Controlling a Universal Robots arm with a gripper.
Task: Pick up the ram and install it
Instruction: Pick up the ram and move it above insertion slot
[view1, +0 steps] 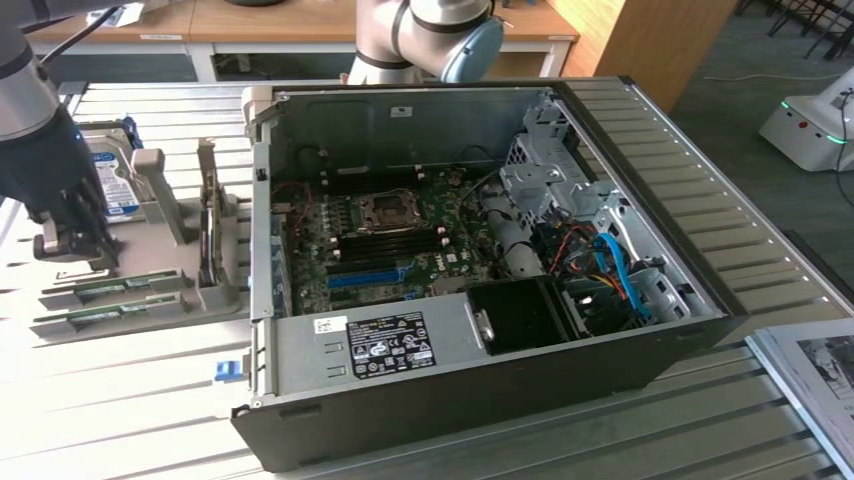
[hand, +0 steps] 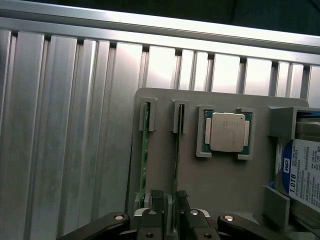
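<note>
Two green ram sticks stand on edge in a grey holder (hand: 200, 200): one ram stick (hand: 145, 150) and a second ram stick (hand: 176, 155) beside it. In the exterior view the same sticks (view1: 114, 289) (view1: 104, 316) lie at the holder's front, at the view's left. My gripper (hand: 169, 196) hovers over the end of the holder, open, with nothing between its black fingertips (hand: 156, 196). The second stick runs toward the gap between them. In the exterior view the gripper (view1: 74, 245) hangs just above the holder (view1: 174, 225), apart from the sticks.
A CPU chip (hand: 228, 131) sits in the holder beside the sticks, and a hard drive (hand: 302, 172) with a blue-white label stands at its far end. The open PC case (view1: 467, 290) with the motherboard and blue slots (view1: 363, 278) lies on the slatted metal table (view1: 120, 400).
</note>
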